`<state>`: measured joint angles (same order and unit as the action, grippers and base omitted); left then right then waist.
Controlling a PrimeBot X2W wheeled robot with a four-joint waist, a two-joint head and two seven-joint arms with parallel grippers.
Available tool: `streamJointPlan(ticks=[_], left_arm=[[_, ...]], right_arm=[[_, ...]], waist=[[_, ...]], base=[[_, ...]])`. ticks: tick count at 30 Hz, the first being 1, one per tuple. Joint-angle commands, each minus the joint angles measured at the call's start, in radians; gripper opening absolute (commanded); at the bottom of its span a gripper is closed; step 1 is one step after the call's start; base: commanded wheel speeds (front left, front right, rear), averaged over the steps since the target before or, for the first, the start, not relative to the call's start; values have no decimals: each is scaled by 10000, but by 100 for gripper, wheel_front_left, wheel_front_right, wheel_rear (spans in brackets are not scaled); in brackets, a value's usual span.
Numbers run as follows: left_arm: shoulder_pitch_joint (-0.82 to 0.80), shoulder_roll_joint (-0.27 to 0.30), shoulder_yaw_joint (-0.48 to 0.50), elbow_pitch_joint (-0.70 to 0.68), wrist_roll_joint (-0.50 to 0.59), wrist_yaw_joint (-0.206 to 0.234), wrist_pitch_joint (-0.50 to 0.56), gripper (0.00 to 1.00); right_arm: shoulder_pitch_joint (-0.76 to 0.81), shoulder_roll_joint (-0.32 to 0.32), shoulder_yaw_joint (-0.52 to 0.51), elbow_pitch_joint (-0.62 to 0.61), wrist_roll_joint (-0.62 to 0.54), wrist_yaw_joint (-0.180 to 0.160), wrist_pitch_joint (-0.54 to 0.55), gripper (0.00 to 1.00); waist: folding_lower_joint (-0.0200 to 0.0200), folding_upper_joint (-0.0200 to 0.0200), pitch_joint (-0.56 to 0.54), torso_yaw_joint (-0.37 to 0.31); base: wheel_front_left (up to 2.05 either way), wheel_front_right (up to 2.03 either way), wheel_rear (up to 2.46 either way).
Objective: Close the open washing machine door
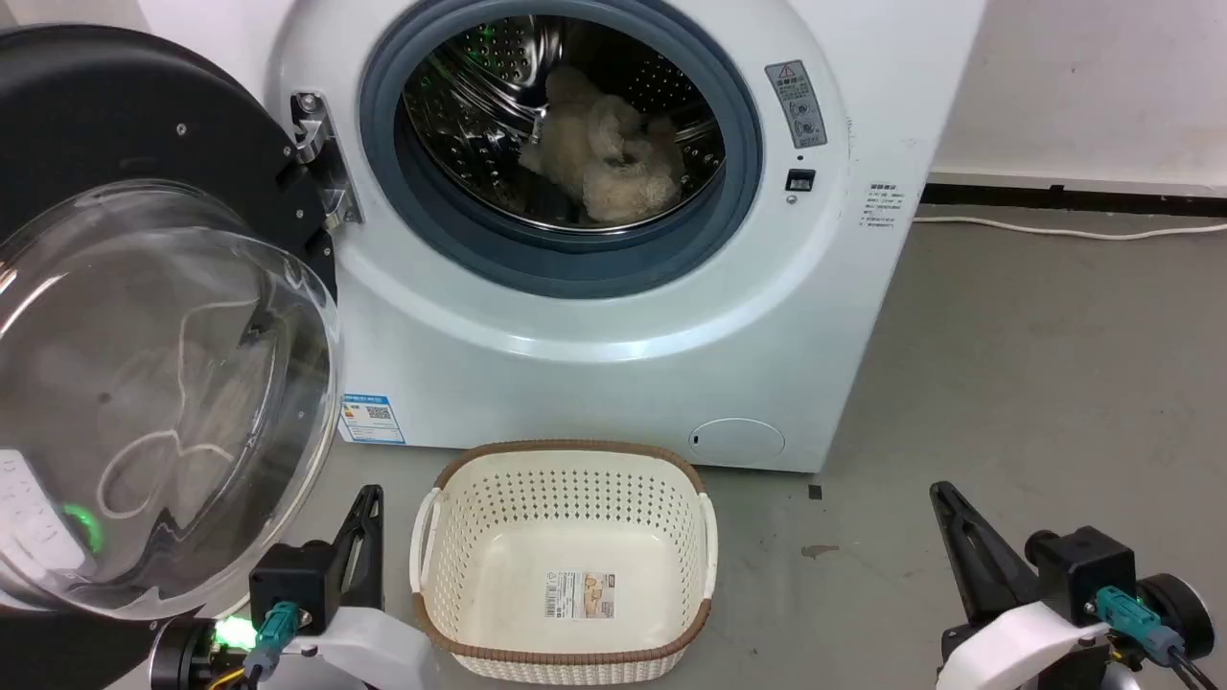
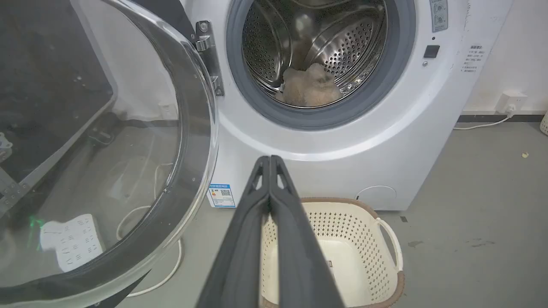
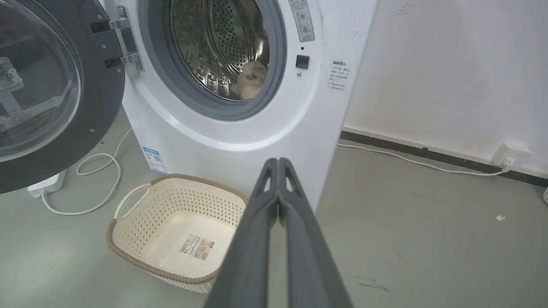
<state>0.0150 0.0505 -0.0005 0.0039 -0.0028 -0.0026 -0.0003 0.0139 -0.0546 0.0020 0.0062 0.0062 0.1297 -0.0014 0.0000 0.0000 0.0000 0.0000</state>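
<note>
The washing machine (image 1: 613, 316) stands ahead with its steel drum open and a beige fluffy item (image 1: 604, 158) lying inside. Its round black door (image 1: 105, 105) hangs swung wide open on the left by a metal hinge (image 1: 321, 158), the clear glass bowl (image 1: 144, 383) bulging toward me. My left gripper (image 1: 369, 494) is shut and empty, low beside the door's lower edge and apart from it. In the left wrist view the door (image 2: 188, 141) fills the left side. My right gripper (image 1: 944, 494) is shut and empty, far right over the floor.
A cream plastic laundry basket (image 1: 566, 479), with nothing in it, sits on the floor right in front of the washer, between my two grippers. A white cable (image 3: 102, 171) and a power strip (image 3: 45, 184) lie under the door. Wall and skirting stand at the right.
</note>
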Motion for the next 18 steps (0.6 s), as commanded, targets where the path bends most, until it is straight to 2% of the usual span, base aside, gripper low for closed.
streamJointPlan(ticks=[1,18], left_arm=[[-150,-3,5,-39,28,26,3,0],[-150,-3,5,-39,28,26,3,0]], right_arm=[[-139,43,-20,-62,-62,10,14,0],[-139,43,-20,-62,-62,10,14,0]], waist=[[0,0,0,0],[0,0,0,0]], base=[[0,0,0],[0,0,0]])
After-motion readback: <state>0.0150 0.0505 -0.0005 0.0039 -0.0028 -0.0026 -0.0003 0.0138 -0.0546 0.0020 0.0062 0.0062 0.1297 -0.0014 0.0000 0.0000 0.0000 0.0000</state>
